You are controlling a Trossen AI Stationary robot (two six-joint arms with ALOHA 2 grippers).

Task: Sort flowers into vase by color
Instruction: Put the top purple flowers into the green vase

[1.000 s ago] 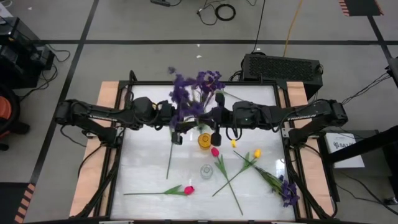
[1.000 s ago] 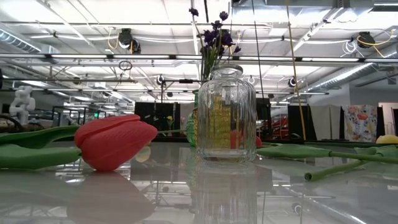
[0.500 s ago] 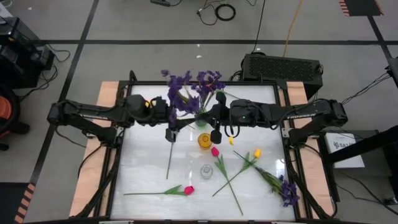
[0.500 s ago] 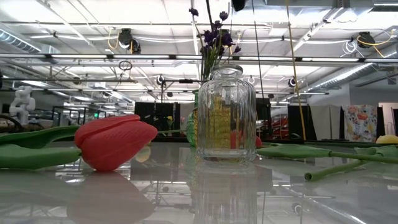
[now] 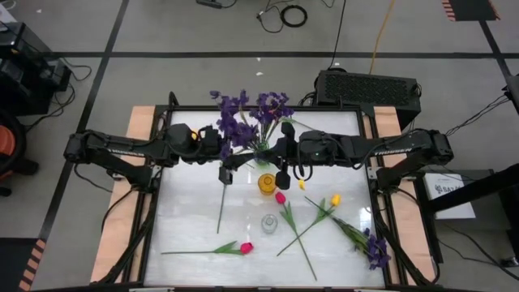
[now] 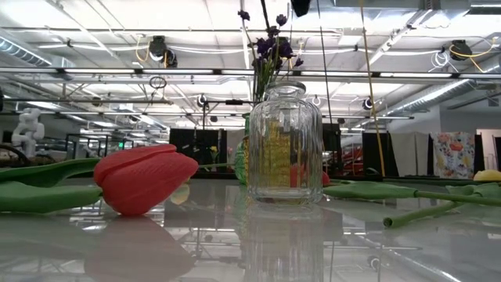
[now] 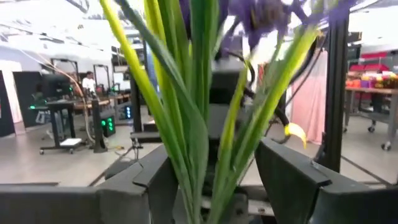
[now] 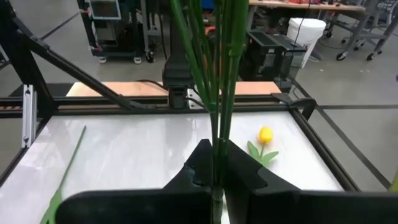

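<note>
While most flowers lie loose on the desk (image 5: 195, 207), only one purple bunch (image 5: 247, 122) stands upright at the far middle, stems down in a green vase (image 5: 261, 150) as far as I can tell. The right gripper (image 8: 214, 168) is pressed together, pinching the green stems of a separate purple bunch well above the desk. The left gripper (image 7: 211, 174) is spread, its jaws either side of the same stems without squeezing, so I judge it is letting go or steadying.

Nearer the middle sit a yellow vase (image 5: 267, 183) and a clear glass vase (image 6: 283, 145), both seemingly empty; the clear one certainly holds no stem.

Loose items on the desk:
- pink tulip (image 5: 246, 247) near the front left
- second pink tulip (image 5: 280, 197) just beside the yellow vase
- yellow tulip (image 5: 335, 199) to the right
- another purple sprig (image 5: 375, 247) at front right
- green stem (image 5: 221, 207) left of centre, its far end hidden under the left gripper

Judgement: early on, with purple partly sorted and pinks, yellow and the other purples still to go.
</note>
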